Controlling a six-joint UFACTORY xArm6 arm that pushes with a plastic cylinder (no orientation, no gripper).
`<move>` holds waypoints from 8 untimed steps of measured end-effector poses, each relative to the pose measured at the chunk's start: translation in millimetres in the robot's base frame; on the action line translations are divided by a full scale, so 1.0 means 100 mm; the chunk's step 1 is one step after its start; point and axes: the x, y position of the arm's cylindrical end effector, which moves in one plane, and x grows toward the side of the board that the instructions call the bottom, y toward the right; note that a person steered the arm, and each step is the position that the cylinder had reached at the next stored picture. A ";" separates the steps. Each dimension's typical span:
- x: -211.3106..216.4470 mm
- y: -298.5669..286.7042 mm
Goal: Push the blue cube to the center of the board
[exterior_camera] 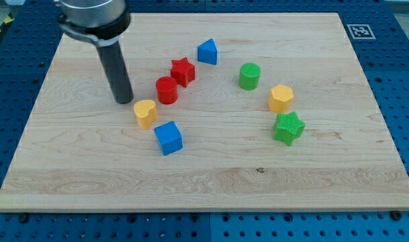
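Observation:
The blue cube (168, 138) lies on the wooden board (70, 168), left of the board's middle and toward the view's bottom. My tip (124, 101) rests on the board up and to the left of the cube, with the yellow heart block (145, 113) between them. The tip touches no block.
A red cylinder (166, 89) and a red star (183, 70) lie above the yellow heart. A blue triangular block (207, 52) sits near the view's top. A green cylinder (249, 76), a yellow hexagon (281, 98) and a green star (288, 127) stand on the right.

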 end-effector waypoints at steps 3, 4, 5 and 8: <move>0.76 0.15; 1.00 0.57; 1.12 1.04; 1.28 1.05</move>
